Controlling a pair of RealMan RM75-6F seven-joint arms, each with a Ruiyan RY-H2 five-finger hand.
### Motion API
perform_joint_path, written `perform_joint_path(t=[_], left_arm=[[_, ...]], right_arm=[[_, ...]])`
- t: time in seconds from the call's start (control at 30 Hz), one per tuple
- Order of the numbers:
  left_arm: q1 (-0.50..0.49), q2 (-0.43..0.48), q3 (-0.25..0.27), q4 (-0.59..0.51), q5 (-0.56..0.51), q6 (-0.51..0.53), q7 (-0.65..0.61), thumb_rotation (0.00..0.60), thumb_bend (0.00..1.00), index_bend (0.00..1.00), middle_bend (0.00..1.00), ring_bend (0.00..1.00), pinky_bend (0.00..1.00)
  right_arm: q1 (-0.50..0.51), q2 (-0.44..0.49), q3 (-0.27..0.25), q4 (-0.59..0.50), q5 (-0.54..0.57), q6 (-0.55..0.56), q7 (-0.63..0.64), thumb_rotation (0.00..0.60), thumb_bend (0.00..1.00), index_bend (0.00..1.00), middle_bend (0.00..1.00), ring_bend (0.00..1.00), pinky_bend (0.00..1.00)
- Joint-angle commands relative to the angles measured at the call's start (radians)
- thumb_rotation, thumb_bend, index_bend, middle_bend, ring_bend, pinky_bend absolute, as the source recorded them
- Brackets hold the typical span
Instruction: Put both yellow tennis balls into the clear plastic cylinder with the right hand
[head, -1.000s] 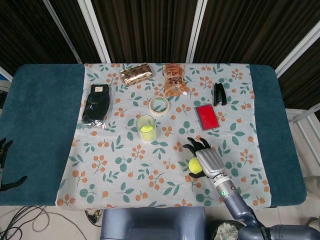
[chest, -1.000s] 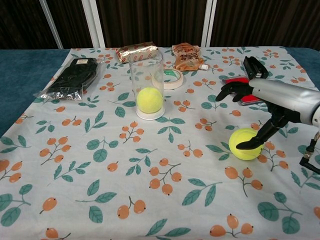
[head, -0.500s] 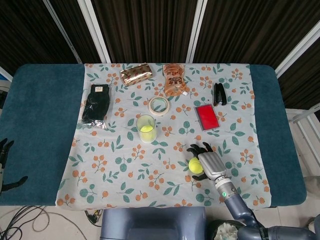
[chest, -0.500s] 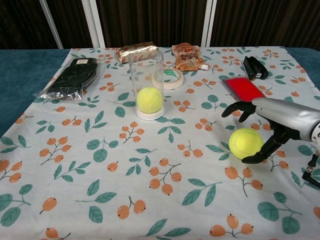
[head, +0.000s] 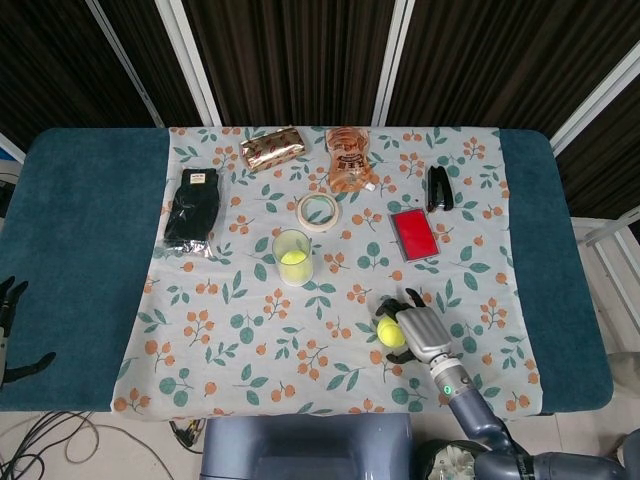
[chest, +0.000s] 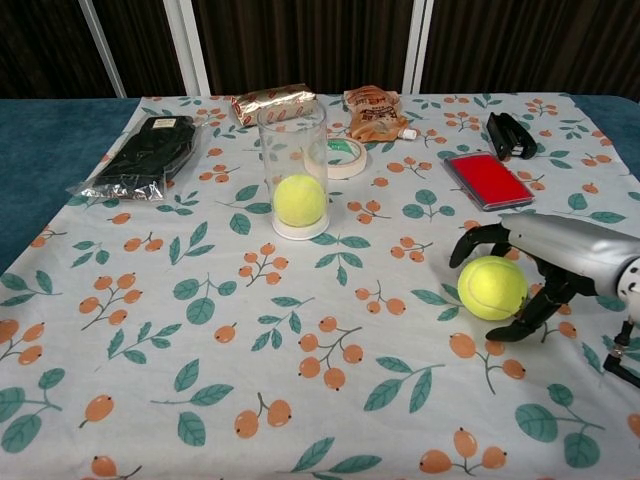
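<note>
One ball (chest: 491, 287), now more enclosed.

- a cylinder (chest: 292, 168) stood mid-cloth (chest: 200, 330) with one ball (chest: 299, 200) in it.
- tape (chest: 347, 157) lay just behind it, a pouch (chest: 378, 113) further back.
- the second ball (chest: 491, 287) sat to its right, within the right hand (chest: 540, 262).

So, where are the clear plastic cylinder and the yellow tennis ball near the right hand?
Clear plastic cylinder (chest: 292, 140), chest view, upper wall.
Yellow tennis ball (chest: 490, 286), chest view, front face.
</note>
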Motion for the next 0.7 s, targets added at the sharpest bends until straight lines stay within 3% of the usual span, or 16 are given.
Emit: perform_joint_path(t=[0.03,0.2,0.33,0.53,0.7], left_arm=[[0.000,0.000,-0.001,0.000,-0.001,0.001,-0.001,0.600,0.01,0.09,0.00,0.00,0.01],[0.001,0.002,-0.001,0.000,-0.001,0.001,-0.005,0.600,0.01,0.10,0.00,0.00,0.01],[0.001,0.003,-0.001,-0.001,-0.001,0.002,-0.006,0.600,0.01,0.10,0.00,0.00,0.01],[0.002,0.005,-0.001,-0.002,-0.002,0.002,-0.007,0.600,0.01,0.10,0.00,0.00,0.01],[0.002,0.005,-0.001,-0.003,-0.003,0.001,-0.007,0.600,0.01,0.10,0.00,0.00,0.01]], right_arm=[[-0.002,-0.006,0.006,0.005,-0.002,0.000,0.000,0.600,0.26,0.37,0.30,0.42,0.00],[-0.011,-0.023,0.014,0.026,-0.009,0.015,-0.024,0.600,0.39,0.43,0.38,0.51,0.01],[-0.019,-0.031,0.029,0.027,-0.008,0.029,-0.033,0.600,0.47,0.48,0.44,0.57,0.12],[-0.010,-0.009,0.068,0.004,-0.008,0.027,-0.041,0.600,0.48,0.51,0.45,0.58,0.30],[0.038,0.050,0.162,-0.049,0.018,-0.001,-0.042,0.600,0.48,0.51,0.45,0.58,0.40]])
